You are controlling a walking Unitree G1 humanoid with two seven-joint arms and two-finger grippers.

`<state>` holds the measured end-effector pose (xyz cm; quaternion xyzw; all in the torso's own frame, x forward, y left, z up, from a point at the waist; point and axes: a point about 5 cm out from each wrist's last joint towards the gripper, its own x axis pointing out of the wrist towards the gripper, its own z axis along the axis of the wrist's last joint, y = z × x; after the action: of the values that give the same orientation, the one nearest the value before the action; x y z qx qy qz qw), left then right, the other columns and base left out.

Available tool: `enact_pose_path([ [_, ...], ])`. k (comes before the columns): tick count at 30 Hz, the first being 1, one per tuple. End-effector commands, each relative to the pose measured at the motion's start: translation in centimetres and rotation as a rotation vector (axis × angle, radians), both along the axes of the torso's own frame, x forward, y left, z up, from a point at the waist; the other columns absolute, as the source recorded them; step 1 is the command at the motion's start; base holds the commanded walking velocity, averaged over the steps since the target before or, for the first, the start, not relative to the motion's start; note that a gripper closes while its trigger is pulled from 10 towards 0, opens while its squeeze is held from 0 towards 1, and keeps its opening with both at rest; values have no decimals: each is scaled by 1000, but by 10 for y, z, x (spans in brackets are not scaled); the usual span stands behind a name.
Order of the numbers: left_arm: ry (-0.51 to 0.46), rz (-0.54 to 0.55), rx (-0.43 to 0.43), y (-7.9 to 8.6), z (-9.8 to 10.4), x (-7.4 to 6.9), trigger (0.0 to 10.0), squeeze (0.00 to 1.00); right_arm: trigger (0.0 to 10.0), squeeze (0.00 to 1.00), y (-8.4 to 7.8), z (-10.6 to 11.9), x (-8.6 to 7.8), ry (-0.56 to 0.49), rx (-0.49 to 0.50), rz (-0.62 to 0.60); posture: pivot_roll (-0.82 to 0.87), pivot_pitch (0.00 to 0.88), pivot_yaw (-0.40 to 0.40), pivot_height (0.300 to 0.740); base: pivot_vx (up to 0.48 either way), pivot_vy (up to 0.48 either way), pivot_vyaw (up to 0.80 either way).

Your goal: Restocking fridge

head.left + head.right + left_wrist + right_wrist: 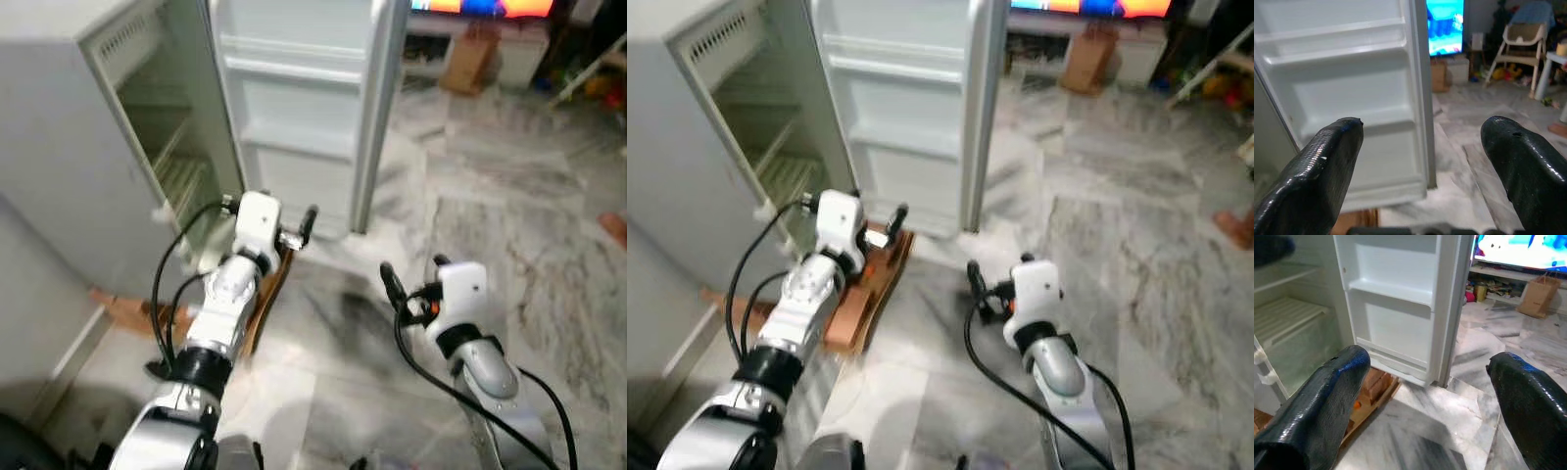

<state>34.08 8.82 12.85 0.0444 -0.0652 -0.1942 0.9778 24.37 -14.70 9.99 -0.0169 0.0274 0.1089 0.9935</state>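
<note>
Both arms stood raised in front of the open fridge, holding nothing.

The fridge (pixel 88 127) stood ahead and to the left of the left gripper (pixel 1422 147), its cabinet gaping and its wire shelves (pixel 1283 316) looking bare, presumably waiting to be filled. The left gripper's fingers (pixel 1322 166) were spread wide apart with nothing between them, aimed at the door (pixel 304 108), which was swung fully open straight ahead, its trays empty as well. A wooden tray (pixel 867 289) lay on the marble floor (pixel 509 215) just below that gripper, at the foot of the fridge; what it held I could not make out. Further right, the right gripper (pixel 1427 382) hung lower and nearer the robot, fingers likewise parted and empty, pointed the same way, seemingly ready to pick something up.
</note>
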Motion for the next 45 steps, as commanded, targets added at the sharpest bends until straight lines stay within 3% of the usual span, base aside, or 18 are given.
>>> enact_pose_path([
  [1, 23, 38, 37, 15, -7, -2, 10000, 0, 10000, 0, 7, 1, 2, -10, 8, 15, 13, 80, -4, 740, 465, 0, 0],
  [12, 16, 51, 89, 26, -10, -14, 10000, 0, 10000, 0, 13, 3, 6, -27, 30, 25, 42, 88, -7, 740, 452, 0, 0],
  [22, 33, 79, 124, 37, -16, -34, 10000, 0, 10000, 0, 12, 3, 13, -18, 50, -3, 61, 94, -1, 740, 362, -309, 0],
  [29, 84, 190, 111, 57, -16, -54, 10000, 0, 10000, 0, 8, 5, 15, -48, 34, -42, 99, 142, 27, 740, 276, -388, -754],
  [36, 118, 203, 108, 69, -15, -70, 10000, 0, 10000, 0, 5, 11, 19, -67, 23, -48, 76, 151, 13, 740, 36, -417, -800],
  [45, 184, 222, 83, 70, -21, -80, 10000, 0, 10000, 0, 7, 9, 18, -69, 20, -45, 63, 120, 15, 740, 82, -419, -800],
])
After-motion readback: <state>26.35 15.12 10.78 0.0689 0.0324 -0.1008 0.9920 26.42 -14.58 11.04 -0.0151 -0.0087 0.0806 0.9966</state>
